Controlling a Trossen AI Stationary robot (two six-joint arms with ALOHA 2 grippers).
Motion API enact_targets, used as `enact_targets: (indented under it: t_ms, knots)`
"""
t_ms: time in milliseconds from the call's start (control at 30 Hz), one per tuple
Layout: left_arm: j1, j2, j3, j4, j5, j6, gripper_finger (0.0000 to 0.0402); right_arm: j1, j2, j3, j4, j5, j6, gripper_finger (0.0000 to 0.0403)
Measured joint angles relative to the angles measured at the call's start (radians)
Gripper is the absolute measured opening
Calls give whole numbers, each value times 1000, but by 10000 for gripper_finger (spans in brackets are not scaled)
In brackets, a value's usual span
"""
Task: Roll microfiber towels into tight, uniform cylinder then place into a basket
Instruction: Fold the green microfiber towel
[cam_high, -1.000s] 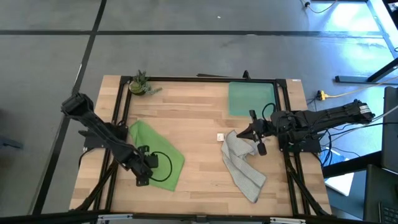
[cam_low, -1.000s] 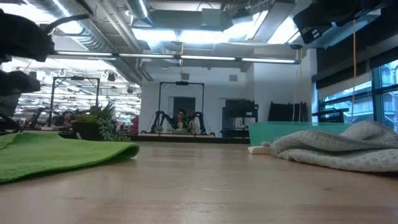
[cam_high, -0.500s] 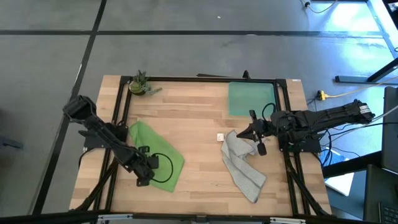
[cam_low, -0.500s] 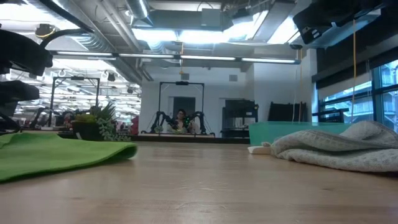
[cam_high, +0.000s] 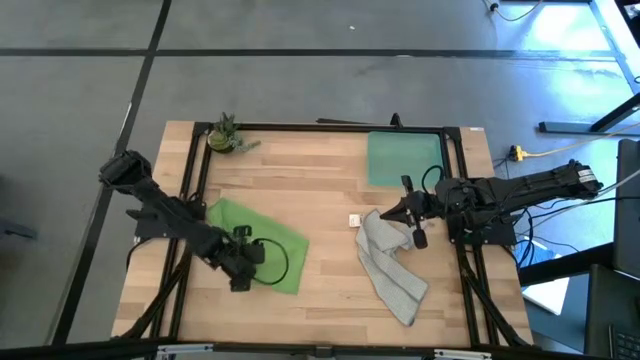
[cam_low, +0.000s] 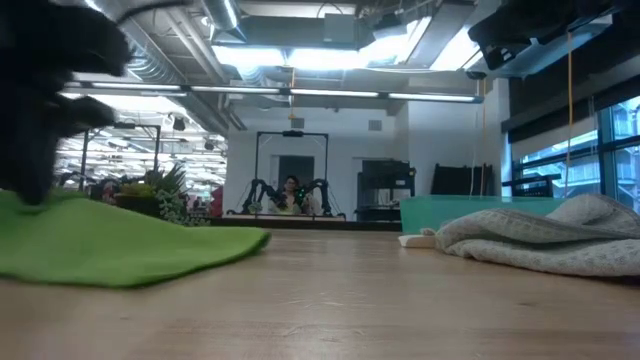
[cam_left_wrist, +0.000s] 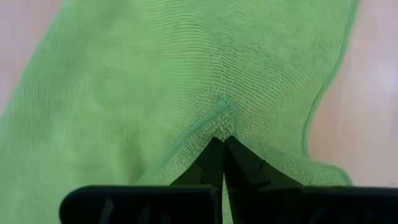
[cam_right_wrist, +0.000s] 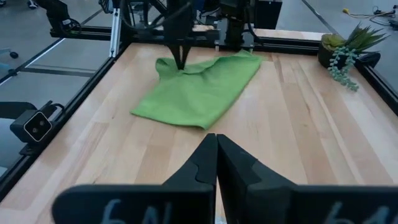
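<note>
While I count two towels, the green towel (cam_high: 262, 245) at table's left and the grey towel (cam_high: 388, 262) right, plus one basket (cam_high: 404, 158) at the far edge, my left gripper (cam_left_wrist: 222, 140) has clamped shut on green cloth and dragged it inward. Its wrist view shows the pinch. My right gripper (cam_right_wrist: 216, 138) hangs shut, empty, over the grey towel.

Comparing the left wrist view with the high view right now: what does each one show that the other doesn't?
Only the left wrist view shows the left claw shut, pinching a fold of the green towel. Only the high view shows the grey towel, the teal basket, the potted plant and the right claw above the grey towel's upper end. Both show the green towel and bare table.
</note>
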Motion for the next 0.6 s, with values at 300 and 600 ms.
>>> enact_targets:
  t_ms: [300,600]
  knots:
    - [294,76,0,245,-22,406,1,0,0,0,0,2,0,9]
    - [469,202,0,406,134,549,0,0,0,0,-2,13,1,9]
